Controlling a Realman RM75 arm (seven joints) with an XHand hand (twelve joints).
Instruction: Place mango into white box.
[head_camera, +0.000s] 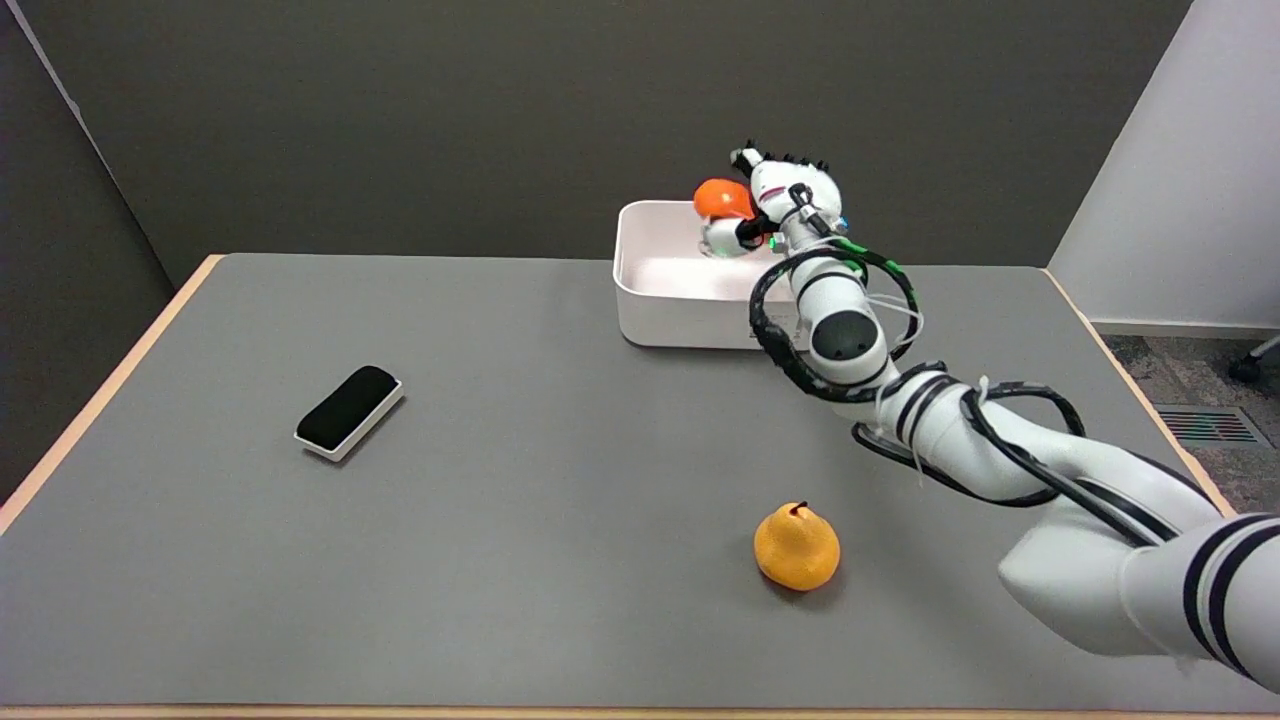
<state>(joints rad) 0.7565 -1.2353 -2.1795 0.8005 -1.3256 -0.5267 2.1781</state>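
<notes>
Orange-red mango (722, 198) up in the air over the white box (680, 300), upper middle of the frame, just above the back rim. Looks stretched roughly left-right, though too hidden by fingers to call which end points where. Gripped by the right hand (775, 200), fingers wrapped round its right side and underneath. Further out: yellow pear-shaped fruit (796, 546) lower middle, black eraser block (348, 411) off at the left, all on the grey table (520, 480).
</notes>
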